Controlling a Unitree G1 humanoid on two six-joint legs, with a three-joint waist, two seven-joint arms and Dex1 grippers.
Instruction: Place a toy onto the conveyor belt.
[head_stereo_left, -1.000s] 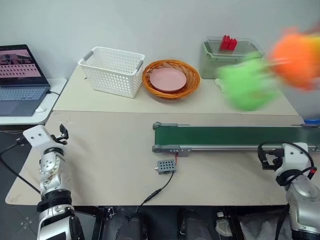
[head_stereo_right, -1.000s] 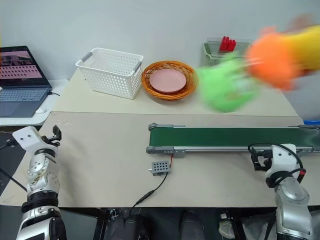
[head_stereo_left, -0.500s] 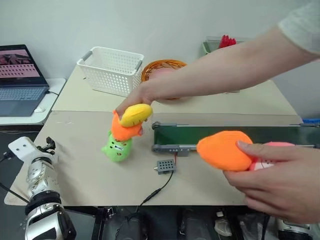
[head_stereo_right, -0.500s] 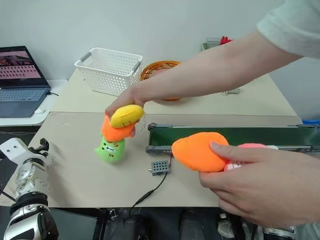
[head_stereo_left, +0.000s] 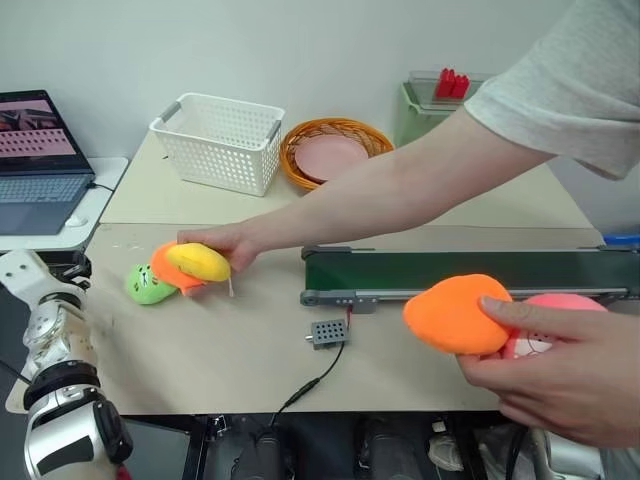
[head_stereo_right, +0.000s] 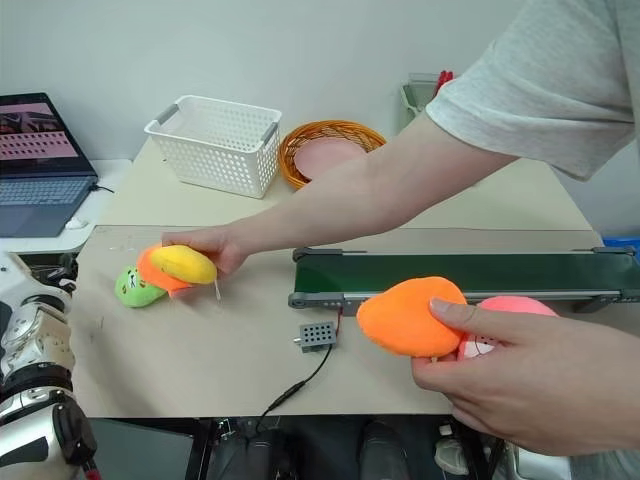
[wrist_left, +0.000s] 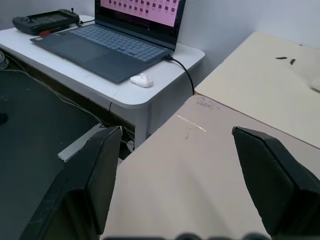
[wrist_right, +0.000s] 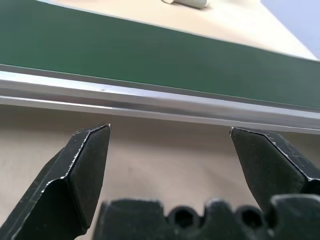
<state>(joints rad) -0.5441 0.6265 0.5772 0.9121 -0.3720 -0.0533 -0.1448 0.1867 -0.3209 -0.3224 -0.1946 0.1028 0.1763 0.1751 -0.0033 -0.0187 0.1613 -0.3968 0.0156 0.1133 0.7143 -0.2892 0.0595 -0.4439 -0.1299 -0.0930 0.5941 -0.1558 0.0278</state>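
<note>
White basket (head_stereo_left: 218, 142), wicker bowl (head_stereo_left: 335, 152) with pink plate (head_stereo_left: 331, 156), laptop (head_stereo_left: 40, 160).

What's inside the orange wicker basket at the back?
A pink plate lies inside the wicker basket, filling most of the bottom. The person's arm crosses in front of the near rim, so that edge and anything under the plate cannot be seen.
</note>
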